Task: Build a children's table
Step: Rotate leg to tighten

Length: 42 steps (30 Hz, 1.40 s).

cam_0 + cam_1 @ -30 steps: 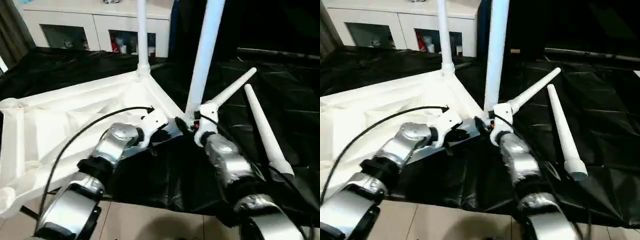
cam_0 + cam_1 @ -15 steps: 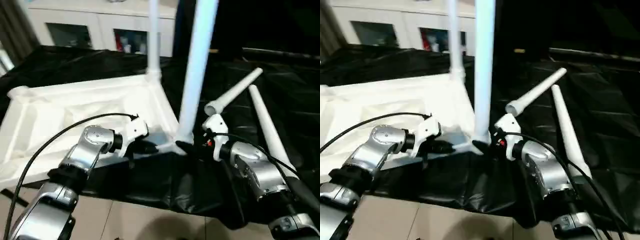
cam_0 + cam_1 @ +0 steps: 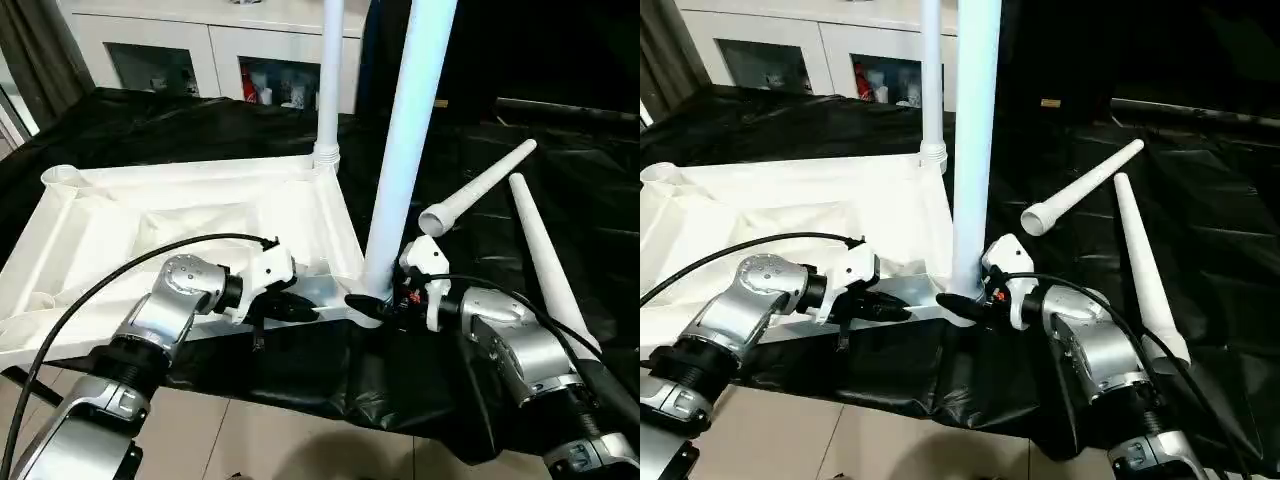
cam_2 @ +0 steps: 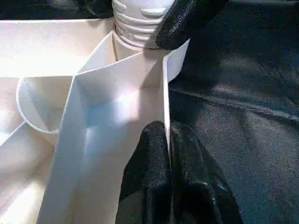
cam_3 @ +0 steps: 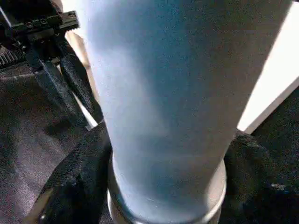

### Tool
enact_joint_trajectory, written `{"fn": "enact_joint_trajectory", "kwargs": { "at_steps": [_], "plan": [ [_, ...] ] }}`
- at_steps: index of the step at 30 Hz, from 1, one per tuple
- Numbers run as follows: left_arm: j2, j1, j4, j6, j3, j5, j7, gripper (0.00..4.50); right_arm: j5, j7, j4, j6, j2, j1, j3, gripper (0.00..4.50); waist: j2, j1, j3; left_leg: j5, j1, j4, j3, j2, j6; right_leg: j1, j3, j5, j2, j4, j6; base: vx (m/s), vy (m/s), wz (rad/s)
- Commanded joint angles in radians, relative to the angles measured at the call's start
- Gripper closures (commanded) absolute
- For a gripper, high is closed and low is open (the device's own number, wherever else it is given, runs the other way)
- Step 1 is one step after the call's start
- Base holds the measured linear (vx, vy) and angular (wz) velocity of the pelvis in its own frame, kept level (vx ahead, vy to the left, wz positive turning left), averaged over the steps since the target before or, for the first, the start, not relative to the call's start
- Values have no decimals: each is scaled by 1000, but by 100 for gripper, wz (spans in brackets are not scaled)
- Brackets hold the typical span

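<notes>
While near leg [image 3: 400, 160] stands upright in table top [image 3: 180, 215] corner socket, head views: right gripper [image 3: 372, 303] straddles its base. Left wrist: left gripper [image 4: 167, 154] pinches top's rim beside socket. Right wrist: fingers [image 5: 77, 177] flank leg, contact unclear.

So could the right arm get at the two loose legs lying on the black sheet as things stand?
Probably not yet: the right gripper is wrapped around the near upright leg; the loose legs lie unobstructed beside it.

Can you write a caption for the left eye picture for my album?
Robot's left hand pinches the upturned white plastic table top while its right hand grips a tall white tube leg standing in the corner.
</notes>
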State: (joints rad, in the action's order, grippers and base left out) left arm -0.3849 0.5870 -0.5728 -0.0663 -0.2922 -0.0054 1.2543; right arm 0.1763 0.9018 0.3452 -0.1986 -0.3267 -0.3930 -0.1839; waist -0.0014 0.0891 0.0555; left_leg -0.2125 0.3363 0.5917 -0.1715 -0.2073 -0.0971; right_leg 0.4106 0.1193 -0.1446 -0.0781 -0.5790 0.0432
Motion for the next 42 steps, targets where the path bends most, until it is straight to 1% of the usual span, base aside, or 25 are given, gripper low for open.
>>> {"fn": "enact_joint_trajectory", "kwargs": {
  "at_steps": [1,5,7,8,10,11,12,14,15,16,18,19,21,22,24,27,28,29,30,31,33,38,40,41,42],
  "plan": [
    [14,5,58,11,7,-44,27,450,-14,-9,-13,-18,-15,-1,10,165,-3,-2,-73,-97,7,-65,0,-24,70,-67,-60,-290,-71,58,146,0,0,0],
    [24,10,42,6,10,-30,-7,450,-4,-59,9,-23,12,-2,33,174,-3,-2,-74,-88,8,-65,0,-24,71,-67,-61,-280,-70,57,145,0,0,0],
    [54,28,-3,-9,19,-9,-83,450,-7,-167,68,-10,59,-8,73,175,-3,-4,-74,-91,9,-65,0,-23,66,-67,-60,-286,-72,57,146,0,0,0],
    [54,28,-3,-9,19,-9,-83,450,-7,-167,68,-10,59,-8,73,175,-3,-7,-72,-97,7,-66,0,-21,56,-64,-59,-308,-71,62,140,0,0,0],
    [131,82,-111,-41,35,32,-260,450,-12,-435,171,-30,159,-32,159,176,0,-10,-71,-105,5,-67,0,-20,41,-63,-59,-328,-69,64,133,0,0,0],
    [147,93,-131,-49,38,41,-300,450,-21,-477,186,-26,174,-36,164,176,0,-12,-69,-113,2,-67,-2,-18,34,-59,-59,-350,-68,71,128,0,0,0],
    [184,121,-176,-69,43,58,-386,450,-42,-569,223,-16,205,-50,172,176,1,-11,-71,-129,-2,-67,1,-15,17,-64,-56,-393,-71,75,112,0,0,0],
    [200,133,-193,-77,46,63,-420,450,-53,-605,239,-10,216,-57,172,176,2,-13,-69,-133,-3,-67,0,-16,18,-60,-56,-403,-71,79,104,0,0,0],
    [235,157,-224,-85,41,73,-466,450,-66,-690,285,-2,248,-86,179,176,-1,-11,-71,-130,-1,-66,-1,-13,27,-63,-56,-404,-70,80,98,0,0,0],
    [254,168,-235,-86,34,78,-479,450,-77,-733,316,3,266,-108,174,176,3,-11,-73,-121,2,-65,0,-11,31,-63,-56,-404,-72,79,100,0,0,0],
    [281,183,-248,-83,22,87,-492,450,-102,-784,360,19,290,-141,164,176,1,-11,-74,-114,2,-66,0,-13,37,-64,-55,-381,-70,78,100,0,0,0],
    [281,183,-248,-83,22,87,-492,450,-102,-784,360,19,290,-141,164,176,-1,-12,-74,-112,4,-65,1,-13,39,-64,-55,-373,-71,75,103,0,0,0],
    [304,196,-264,-63,16,90,-474,450,-122,-785,414,65,317,-176,157,176,3,-13,-74,-114,5,-66,1,-14,46,-65,-55,-354,-70,73,108,0,0,0],
    [305,196,-265,-62,16,90,-474,450,-121,-783,415,68,318,-176,158,141,3,-14,-75,-115,4,-65,0,-14,48,-64,-55,-345,-71,72,112,0,0,0],
    [295,194,-275,-49,15,94,-465,450,-114,-749,414,99,319,-181,158,106,1,-14,-74,-122,4,-66,0,-14,57,-66,-56,-337,-70,72,119,0,0,0],
    [269,181,-271,-28,13,91,-443,450,-119,-698,380,116,293,-169,142,90,1,-14,-74,-123,5,-66,0,-14,64,-68,-56,-333,-70,71,124,0,0,0],
    [257,176,-269,-12,11,92,-432,450,-113,-677,369,123,281,-165,140,79,-5,-15,-74,-124,6,-66,0,-14,70,-69,-55,-336,-70,72,122,0,0,0],
    [251,173,-268,-3,10,92,-427,450,-111,-667,365,126,275,-164,138,71,-4,-15,-74,-122,7,-66,0,-14,73,-70,-56,-335,-70,70,121,0,0,0],
    [220,151,-248,51,-4,93,-370,450,-72,-596,309,93,251,-144,147,61,-4,-14,-74,-118,8,-66,1,-13,78,-72,-55,-336,-70,71,116,0,0,0],
    [220,151,-248,51,-4,93,-370,450,-72,-596,309,93,251,-144,147,54,-5,-14,-74,-115,8,-66,0,-13,87,-71,-57,-336,-71,71,113,0,0,0],
    [169,106,-194,100,-15,74,-244,450,-60,-447,216,51,166,-100,120,54,-5,-13,-73,-110,9,-67,1,-17,94,-72,-57,-336,-72,71,115,0,0,0],
    [124,69,-133,97,-19,46,-160,450,-31,-264,98,23,59,-41,89,54,-3,-11,-72,-127,6,-68,0,-22,87,-70,-58,-344,-72,70,120,0,0,0],
    [117,62,-117,96,-19,37,-141,450,-20,-232,75,19,42,-32,84,54,0,-9,-72,-129,6,-67,0,-22,86,-67,-58,-345,-71,70,126,0,0,0],
    [95,41,-67,86,-26,8,-73,450,6,-148,14,-8,1,-6,69,54,-1,-7,-72,-130,5,-67,-1,-21,84,-67,-58,-348,-71,71,125,0,0,0],
    [91,38,-58,85,-27,3,-59,450,9,-132,2,-14,-7,-1,66,54,-3,-2,-72,-125,8,-68,2,-24,89,-73,-60,-337,-74,67,126,0,0,0]
  ]
}}
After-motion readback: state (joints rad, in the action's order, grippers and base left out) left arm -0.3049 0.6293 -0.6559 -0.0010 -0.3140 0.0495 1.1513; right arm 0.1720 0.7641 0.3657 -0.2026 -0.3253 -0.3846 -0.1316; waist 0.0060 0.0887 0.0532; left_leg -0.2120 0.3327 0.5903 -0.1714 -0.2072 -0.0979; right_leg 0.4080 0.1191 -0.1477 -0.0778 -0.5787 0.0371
